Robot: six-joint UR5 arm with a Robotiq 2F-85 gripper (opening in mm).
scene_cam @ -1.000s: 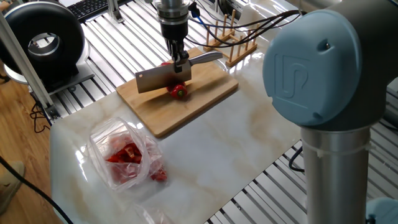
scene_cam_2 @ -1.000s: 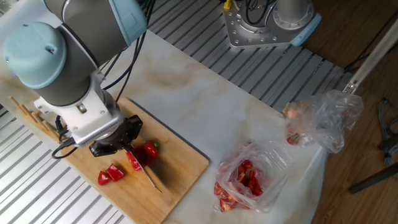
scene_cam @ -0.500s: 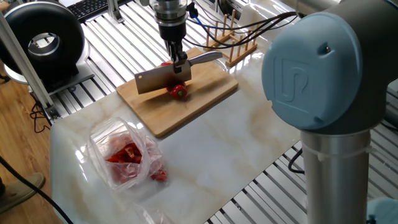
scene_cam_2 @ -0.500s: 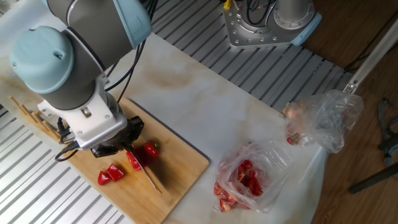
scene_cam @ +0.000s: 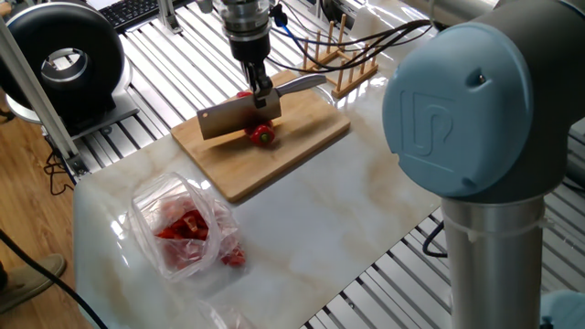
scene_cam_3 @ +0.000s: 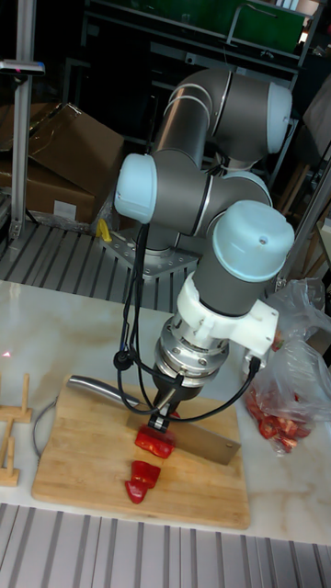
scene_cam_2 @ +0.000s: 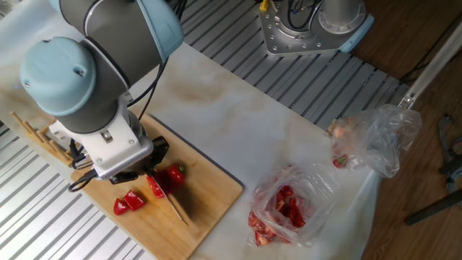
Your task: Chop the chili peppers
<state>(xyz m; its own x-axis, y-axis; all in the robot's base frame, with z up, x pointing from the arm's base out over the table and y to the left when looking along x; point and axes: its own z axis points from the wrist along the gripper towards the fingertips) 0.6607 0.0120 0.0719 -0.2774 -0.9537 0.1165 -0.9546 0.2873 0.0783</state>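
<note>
A red chili pepper point(scene_cam: 263, 134) lies on the wooden cutting board point(scene_cam: 292, 146), with the flat blade of a cleaver-style knife point(scene_cam: 233, 117) standing across it. My gripper point(scene_cam: 260, 93) points down and is shut on the knife near where blade meets handle. In the other fixed view the chili pepper point(scene_cam_2: 173, 175) lies beside the blade, and cut red pieces point(scene_cam_2: 128, 203) lie on the blade's other side. The tall fixed view shows my gripper point(scene_cam_3: 165, 411) over the knife point(scene_cam_3: 207, 443), one chili piece point(scene_cam_3: 154, 443) at the blade and another piece point(scene_cam_3: 140, 480) nearer the board's front edge.
A see-through plastic bag point(scene_cam: 187, 227) with red pieces lies on the marble table, away from the board. A second crumpled bag point(scene_cam_2: 375, 141) sits near the table edge. A wooden rack point(scene_cam: 343, 64) stands behind the board. Slatted metal surrounds the tabletop.
The arm's upper joints have shifted a little and the gripper with the knife has stayed in place. The chili pepper and cut pieces have not moved.
</note>
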